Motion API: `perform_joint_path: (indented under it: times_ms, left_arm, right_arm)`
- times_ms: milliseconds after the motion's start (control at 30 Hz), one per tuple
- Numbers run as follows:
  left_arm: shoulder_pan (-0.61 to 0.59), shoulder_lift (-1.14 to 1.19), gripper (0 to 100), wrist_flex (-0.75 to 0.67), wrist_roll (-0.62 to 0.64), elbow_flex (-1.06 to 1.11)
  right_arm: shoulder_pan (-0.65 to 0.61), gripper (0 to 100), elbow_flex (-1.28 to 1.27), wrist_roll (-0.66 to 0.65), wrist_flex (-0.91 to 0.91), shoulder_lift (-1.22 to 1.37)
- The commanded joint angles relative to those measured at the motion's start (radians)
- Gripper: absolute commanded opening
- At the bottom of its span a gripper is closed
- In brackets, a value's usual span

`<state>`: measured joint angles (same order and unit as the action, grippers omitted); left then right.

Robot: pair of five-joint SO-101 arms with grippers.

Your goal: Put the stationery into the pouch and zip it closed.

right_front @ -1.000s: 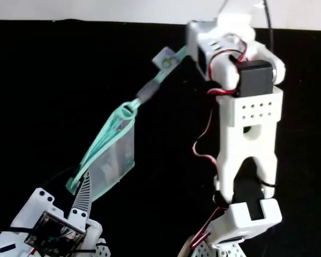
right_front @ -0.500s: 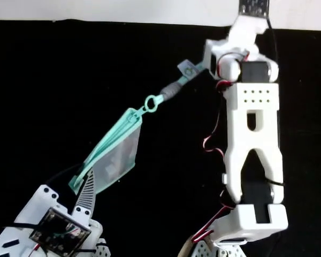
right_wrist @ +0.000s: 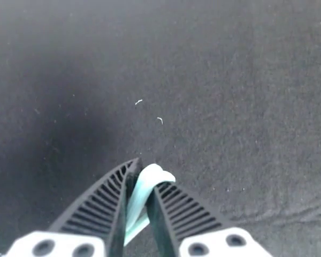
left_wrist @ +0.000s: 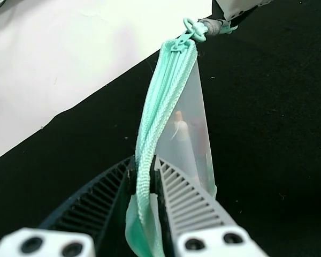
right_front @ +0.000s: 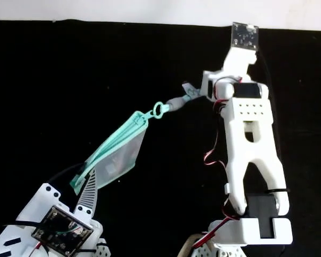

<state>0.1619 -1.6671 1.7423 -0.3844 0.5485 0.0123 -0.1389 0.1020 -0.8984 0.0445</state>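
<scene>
Pouch (right_front: 117,152), stationery (left_wrist: 181,128) visible inside, is stretched taut over the black table (right_front: 53,69). Left gripper (left_wrist: 144,161) clamps its near end. Right gripper (right_wrist: 143,176) pinches the pull tag (right_front: 177,101) at far right. Zipping appears near complete. Next move calls for seating the slider, then release.

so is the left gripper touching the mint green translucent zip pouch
Touching. The left wrist view shows the left gripper, its ribbed fingers pressed on both sides of the mint green translucent zip pouch.
</scene>
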Motion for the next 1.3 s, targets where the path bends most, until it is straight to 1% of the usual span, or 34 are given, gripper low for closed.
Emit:
perform_joint_path:
  times_ms: [0,133,267,567,700,800,933,1000,1100,1167,1267]
  left_arm:
    - [-0.021,-0.007,1,0.018,-0.003,0.005]
    - [-0.021,-0.007,1,0.018,-0.003,0.005]
    - [-0.021,-0.002,1,0.018,-0.003,0.005]
    - [-0.021,0.002,1,0.015,-0.005,0.005]
    - [-0.021,0.002,1,-0.011,-0.005,0.005]
    - [-0.021,0.004,1,-0.020,-0.005,0.005]
    - [-0.021,0.004,1,-0.052,-0.005,0.005]
    - [-0.021,0.005,1,-0.081,-0.005,0.005]
    - [-0.022,0.005,1,-0.157,-0.005,0.007]
    - [-0.022,0.005,1,-0.247,-0.005,0.039]
    - [-0.036,0.004,1,-0.399,-0.003,0.147]
  right_arm:
    - [0.073,0.6,-0.004,-0.003,-0.004,0.007]
    - [-0.028,0.9,-0.002,0.000,-0.067,0.007]
    - [-0.091,0.9,-0.002,0.002,-0.082,0.007]
    - [-0.145,1.0,-0.002,0.002,-0.084,0.005]
    - [-0.182,1.4,-0.001,0.002,-0.081,0.007]
    - [-0.202,8.9,-0.001,0.003,-0.081,0.007]
    - [-0.211,26.4,-0.001,0.003,-0.076,0.007]
    - [-0.223,32.7,-0.001,0.003,-0.081,0.007]
    - [-0.248,34.2,-0.001,0.003,-0.081,0.005]
    - [-0.269,34.2,0.004,0.003,-0.079,0.005]
    - [-0.295,34.2,0.031,0.003,-0.082,0.005]
